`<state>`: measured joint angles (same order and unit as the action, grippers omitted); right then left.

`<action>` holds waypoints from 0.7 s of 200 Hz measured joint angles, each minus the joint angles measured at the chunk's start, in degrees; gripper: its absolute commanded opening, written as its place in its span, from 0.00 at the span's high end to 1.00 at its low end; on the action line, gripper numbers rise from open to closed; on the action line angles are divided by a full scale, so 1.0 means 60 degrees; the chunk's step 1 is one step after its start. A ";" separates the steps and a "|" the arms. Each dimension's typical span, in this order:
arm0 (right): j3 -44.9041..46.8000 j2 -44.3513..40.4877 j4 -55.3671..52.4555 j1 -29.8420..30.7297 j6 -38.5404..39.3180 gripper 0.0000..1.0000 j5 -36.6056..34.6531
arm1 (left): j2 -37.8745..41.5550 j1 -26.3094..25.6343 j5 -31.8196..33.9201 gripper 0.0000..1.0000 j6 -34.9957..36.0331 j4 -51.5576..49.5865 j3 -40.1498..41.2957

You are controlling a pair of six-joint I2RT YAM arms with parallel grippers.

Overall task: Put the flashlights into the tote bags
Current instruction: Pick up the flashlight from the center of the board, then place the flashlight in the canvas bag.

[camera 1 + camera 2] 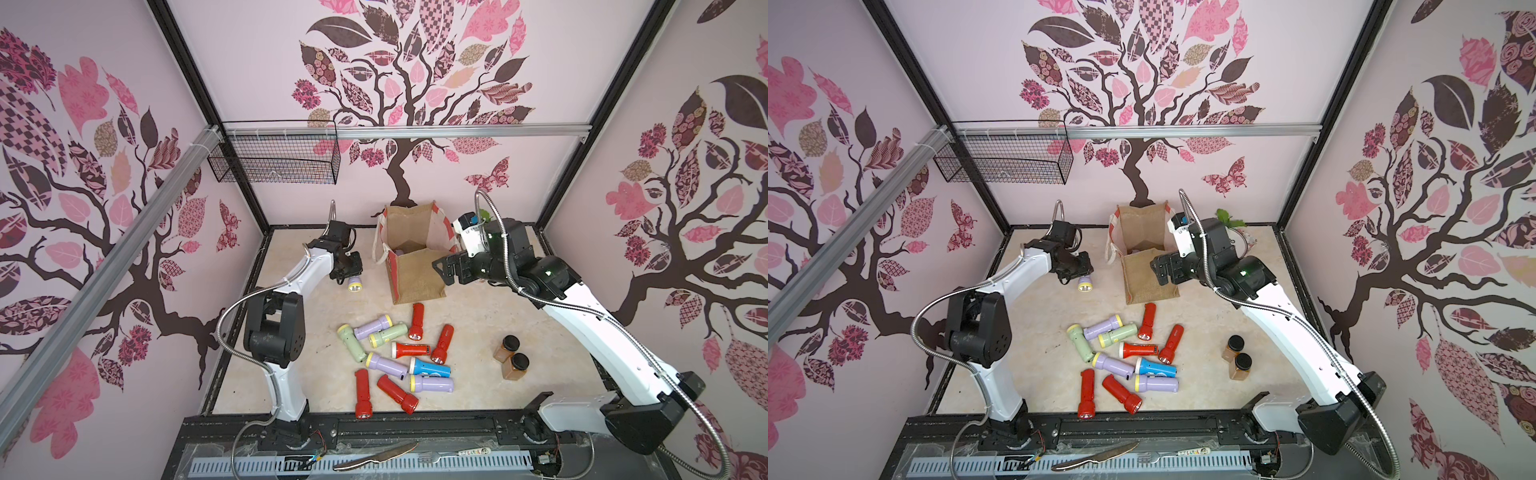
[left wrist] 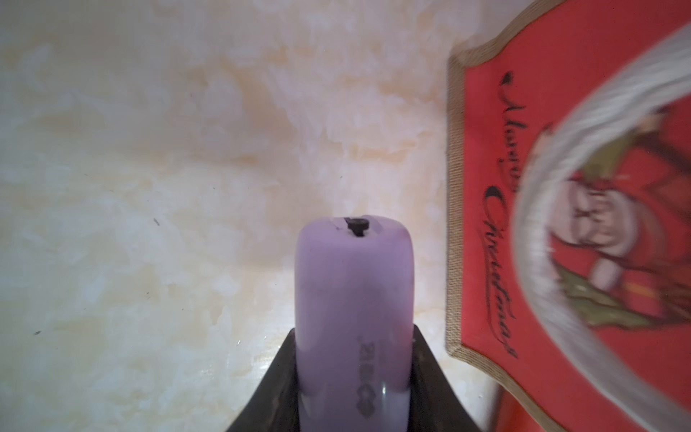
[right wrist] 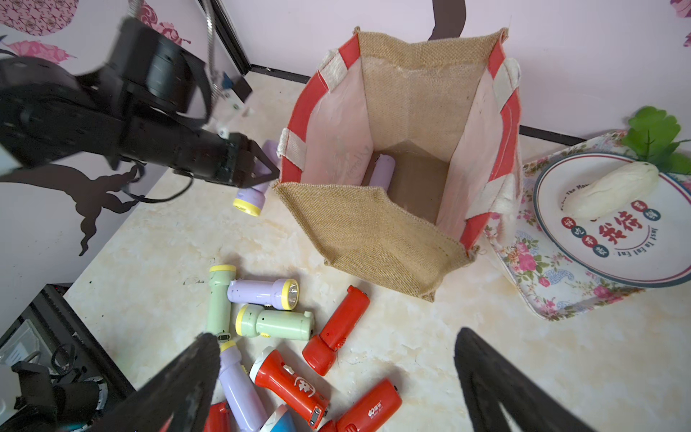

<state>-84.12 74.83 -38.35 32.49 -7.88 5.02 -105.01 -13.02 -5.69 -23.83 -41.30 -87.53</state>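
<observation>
A lilac flashlight (image 1: pixel 354 285) hung tilted, yellow-ringed head lowest, in the left end effector (image 1: pixel 348 272), which was clenched on its barrel, and the burlap tote bag (image 1: pixel 417 276) stood upright and open just to that end effector's right. A second lilac flashlight (image 3: pixel 382 170) lay at the bottom of the bag, while the loose flashlights (image 1: pixel 399 353) lay heaped on the counter (image 1: pixel 478 328), nearer the robot's base than either end effector. The right end effector (image 1: pixel 441 269) hovered released, jaws spread wide and empty, close beside the bag's opposite side, with two jars (image 1: pixel 512 357) on the counter behind it toward the base.
</observation>
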 measured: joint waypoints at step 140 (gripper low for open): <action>0.0914 -0.0342 0.0211 0.0000 -0.0157 0.00 0.0018 | 0.1362 -0.1071 -0.0237 1.00 -0.0896 -0.0546 -0.2889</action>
<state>-78.63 72.77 -37.08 32.49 -8.82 5.13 -96.84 -19.44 -7.11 -29.21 -44.58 -104.86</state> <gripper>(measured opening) 0.997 0.361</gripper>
